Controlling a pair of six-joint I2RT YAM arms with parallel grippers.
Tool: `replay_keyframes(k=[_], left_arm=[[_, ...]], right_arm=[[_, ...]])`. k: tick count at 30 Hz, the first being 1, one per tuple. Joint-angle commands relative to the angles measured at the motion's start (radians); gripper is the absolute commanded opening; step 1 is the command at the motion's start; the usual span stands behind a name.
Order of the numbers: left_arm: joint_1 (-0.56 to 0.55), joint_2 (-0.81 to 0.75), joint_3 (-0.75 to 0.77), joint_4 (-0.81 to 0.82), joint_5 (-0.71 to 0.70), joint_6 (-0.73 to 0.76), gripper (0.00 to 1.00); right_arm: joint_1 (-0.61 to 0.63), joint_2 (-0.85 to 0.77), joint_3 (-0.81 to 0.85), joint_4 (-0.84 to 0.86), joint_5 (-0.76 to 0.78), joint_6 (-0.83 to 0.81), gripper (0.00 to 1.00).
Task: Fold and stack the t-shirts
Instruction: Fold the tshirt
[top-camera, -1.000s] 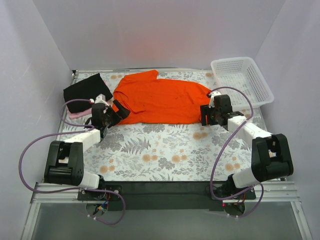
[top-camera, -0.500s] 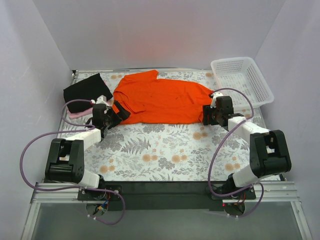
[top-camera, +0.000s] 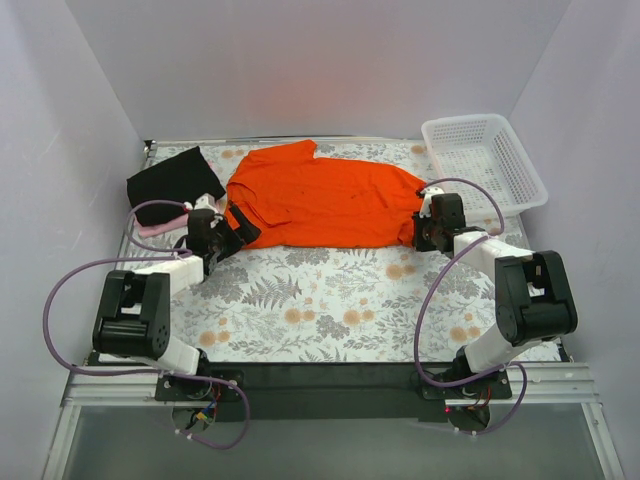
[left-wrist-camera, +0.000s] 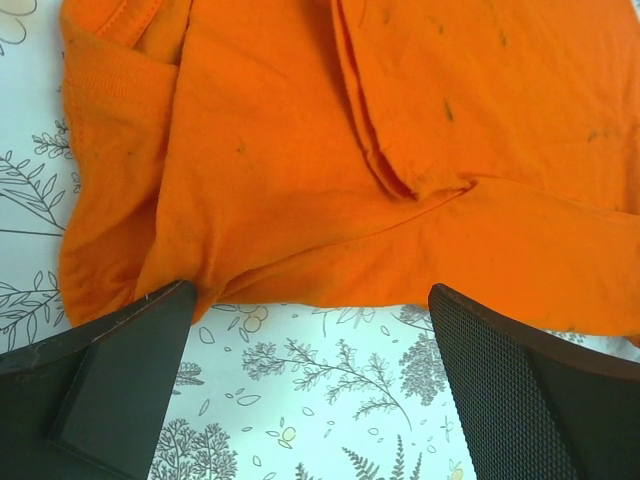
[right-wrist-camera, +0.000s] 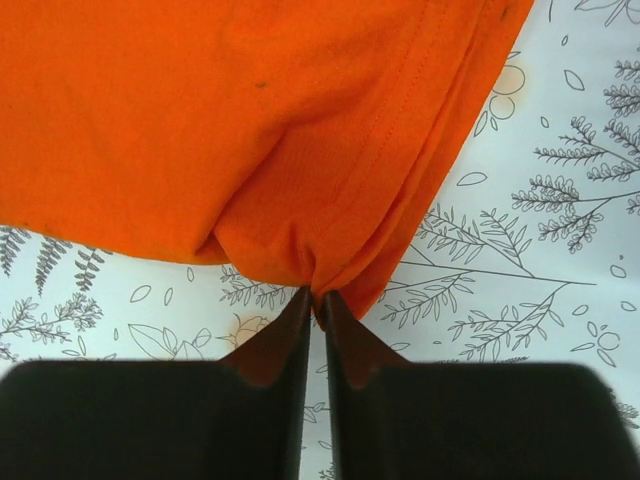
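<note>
Across floral table cover, inside plain white walls, logged items from near edge outward.

- Found left gripper at 9 o'clock of cover centre, spread wide and holding nothing, fingers either side of the near edge of the orange shirt. Cannot tell whether fingers touch cloth.
- Found right gripper at 3 o'clock, clamped tight on a bunched bit of stitched hem at the same shirt's near edge. Saw cloth puckering into the pinch.
- Placed orange shirt at 12 o'clock, lying spread sideways and mostly flat, with overlapped layers and creases at its left end. Noted faint dark specks.
- Further back, logged black shirt at 10 o'clock, just beside the orange one, with a sliver of pink shirt showing at its near side.
- Logged white mesh basket at 2 o'clock in the far corner, near the shirt's right end.

Handling, as judgement:
- Expect light, limp cloth, not fragile, with no stiffness of its own.
- Expect sag between grip points and some drag on the cover.
- Rate a single thin layer as likely to slip from a shallow pinch.
- Recommend biting on stitched hem or corners, where the cloth is thicker.
- Recommend closing the left gripper on the near left corner to match the right, then keeping light tension between the two holds while lifting.
</note>
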Motion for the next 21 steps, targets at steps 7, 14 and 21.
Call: replay_keyframes(k=[7,14,21], left_arm=[[0.036,0.070,0.021,0.002,-0.053,0.014,0.97],[0.072,0.101,0.025,0.006,-0.047,-0.002,0.97],[0.083,0.082,0.013,0.000,-0.050,0.000,0.97]], right_arm=[[-0.006,-0.010,0.013,-0.004,0.036,-0.026,0.01],[-0.008,-0.081,0.019,-0.120,0.228,-0.033,0.01],[-0.008,-0.153,0.003,-0.154,0.325,-0.027,0.01]])
